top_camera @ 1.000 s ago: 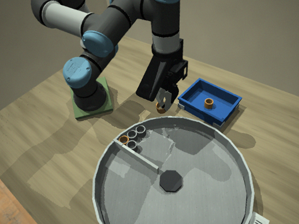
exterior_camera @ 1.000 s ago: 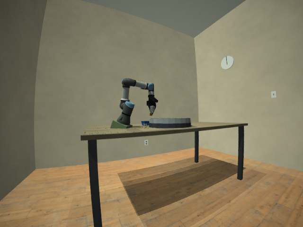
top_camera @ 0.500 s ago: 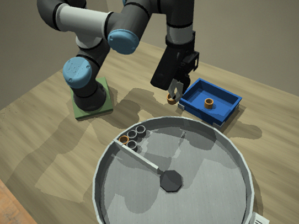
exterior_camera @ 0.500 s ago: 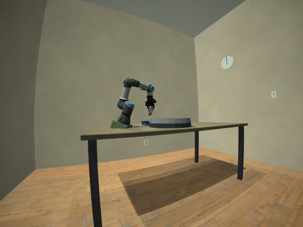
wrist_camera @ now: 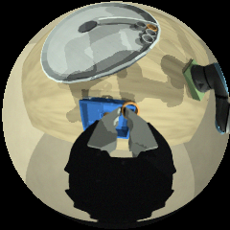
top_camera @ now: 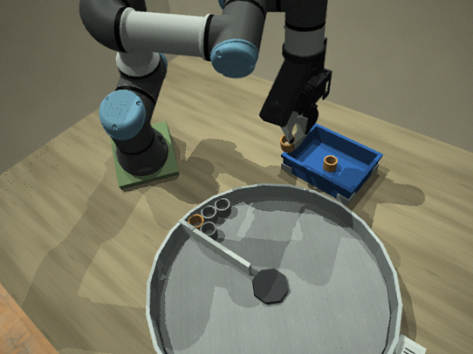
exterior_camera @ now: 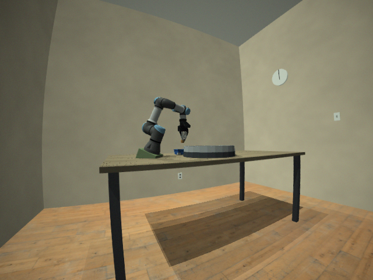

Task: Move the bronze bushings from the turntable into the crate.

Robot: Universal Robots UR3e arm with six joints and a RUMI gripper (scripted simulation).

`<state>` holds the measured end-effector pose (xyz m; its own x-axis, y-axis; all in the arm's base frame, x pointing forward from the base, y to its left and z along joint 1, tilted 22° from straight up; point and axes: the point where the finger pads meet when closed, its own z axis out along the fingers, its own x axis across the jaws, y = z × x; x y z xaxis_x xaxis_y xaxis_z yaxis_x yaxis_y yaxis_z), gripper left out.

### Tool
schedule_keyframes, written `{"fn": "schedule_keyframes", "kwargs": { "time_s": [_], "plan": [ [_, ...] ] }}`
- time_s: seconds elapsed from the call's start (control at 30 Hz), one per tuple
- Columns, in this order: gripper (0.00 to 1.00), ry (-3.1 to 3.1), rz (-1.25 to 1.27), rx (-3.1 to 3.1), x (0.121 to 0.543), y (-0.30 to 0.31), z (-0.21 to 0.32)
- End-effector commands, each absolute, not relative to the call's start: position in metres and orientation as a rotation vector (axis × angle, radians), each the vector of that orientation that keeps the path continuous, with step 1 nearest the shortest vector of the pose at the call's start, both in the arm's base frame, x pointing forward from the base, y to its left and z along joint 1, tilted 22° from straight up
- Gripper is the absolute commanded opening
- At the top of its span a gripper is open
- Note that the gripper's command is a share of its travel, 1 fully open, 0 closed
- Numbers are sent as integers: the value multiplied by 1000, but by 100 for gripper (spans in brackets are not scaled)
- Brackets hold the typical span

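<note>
My gripper (top_camera: 290,140) (exterior_camera: 182,140) (wrist_camera: 122,107) is shut on the wall of a bronze bushing (top_camera: 284,146) (exterior_camera: 182,141), which hangs from the fingertips at the left rear corner of the blue crate (top_camera: 344,143) (exterior_camera: 178,151) (wrist_camera: 91,112), above rim height. Another bronze bushing (top_camera: 330,165) stands inside the crate. On the round grey turntable (top_camera: 339,324) (exterior_camera: 209,149) (wrist_camera: 59,55), a bronze bushing (top_camera: 194,215) stands in the corner between wall and divider. Three steel bushings (top_camera: 223,213) (top_camera: 209,237) stand beside it, close together.
The straight divider (top_camera: 222,248) runs from the turntable wall to the dark centre hub (top_camera: 270,286). The raised turntable wall passes close to the crate's near side. The arm's green base (top_camera: 165,157) (exterior_camera: 144,153) (wrist_camera: 193,83) stands left of the crate.
</note>
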<state>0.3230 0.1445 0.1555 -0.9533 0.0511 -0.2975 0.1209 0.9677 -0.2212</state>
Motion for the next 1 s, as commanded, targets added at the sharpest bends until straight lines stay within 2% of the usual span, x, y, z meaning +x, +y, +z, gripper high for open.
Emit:
{"fn": "schedule_keyframes", "kwargs": {
  "time_s": [0.0, 0.97],
  "plan": [
    [0, 2825, -350, 131, 330, 165, 153],
    [0, 2825, -350, 131, 344, 218, 142]
  ]
}}
